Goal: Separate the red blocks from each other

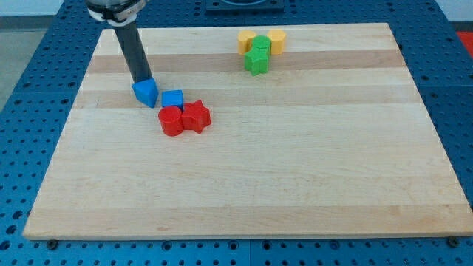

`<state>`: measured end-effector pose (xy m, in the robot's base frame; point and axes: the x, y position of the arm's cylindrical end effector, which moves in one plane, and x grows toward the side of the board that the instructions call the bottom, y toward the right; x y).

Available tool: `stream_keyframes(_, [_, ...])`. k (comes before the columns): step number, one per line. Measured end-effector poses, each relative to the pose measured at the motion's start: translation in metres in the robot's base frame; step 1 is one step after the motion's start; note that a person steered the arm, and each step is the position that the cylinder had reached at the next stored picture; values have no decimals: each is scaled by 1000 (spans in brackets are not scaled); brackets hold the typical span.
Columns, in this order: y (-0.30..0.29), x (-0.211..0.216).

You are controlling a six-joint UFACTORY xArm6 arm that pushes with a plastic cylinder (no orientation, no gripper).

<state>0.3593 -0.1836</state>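
Blocks on board (244,192): two red, two blue, two yellow, two green.
Red cylinder (171,121) touches red star (196,116); my tip (142,80), fingerless, holding nothing, meets blue wedge (146,92), beside blue cube (173,99).

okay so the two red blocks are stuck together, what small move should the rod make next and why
Probably bring my tip around the blue triangle toward the seam between the red cylinder and red star. They touch, and my tip sits at the view's upper left of them, behind the triangle and blue cube.
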Motion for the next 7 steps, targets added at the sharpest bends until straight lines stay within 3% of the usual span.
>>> stream_keyframes(2, [0, 45])
stream_keyframes(7, [33, 50])
